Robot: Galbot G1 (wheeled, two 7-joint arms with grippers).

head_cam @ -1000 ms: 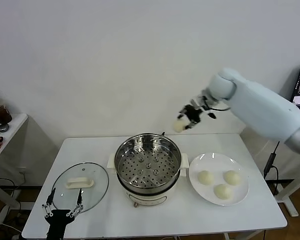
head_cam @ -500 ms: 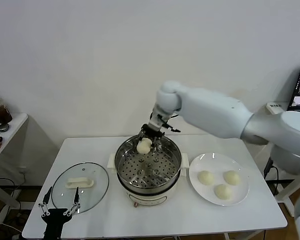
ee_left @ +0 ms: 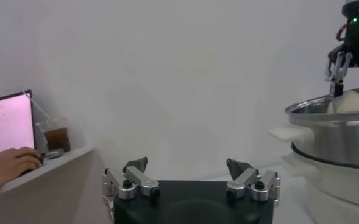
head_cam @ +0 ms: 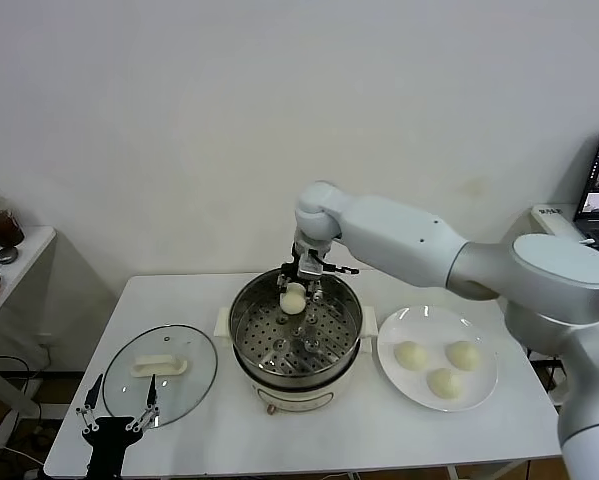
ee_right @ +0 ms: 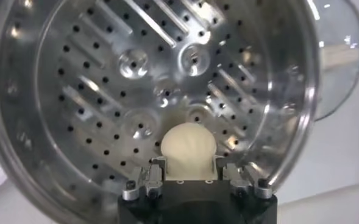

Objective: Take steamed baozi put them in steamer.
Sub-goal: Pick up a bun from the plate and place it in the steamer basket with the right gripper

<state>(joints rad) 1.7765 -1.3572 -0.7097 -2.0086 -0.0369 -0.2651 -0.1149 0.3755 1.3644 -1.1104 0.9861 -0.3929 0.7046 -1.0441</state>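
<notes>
Right claw is over the steamer now, clamped on one baozi, and that bun hangs just inside the rim at the far side of the pot! From the right wrist view you can see it plainly: the baozi sits pinched between the two fingers, with the perforated tray spread out directly beneath it. That's the relation that matters here, bun straight above tray, so the drop looks to me like a short lowering and a release, nothing sideways needed. Bun's round, no long axis to fuss over.

Three more baozi wait on the white plate to the right of the steamer, well within the right arm's side of the surface; I'd say that arm is the nearer one for all of them.

Left claw is parked well above the near left edge, fingers spread wide apart, just beside the glass lid, holding nothing
</notes>
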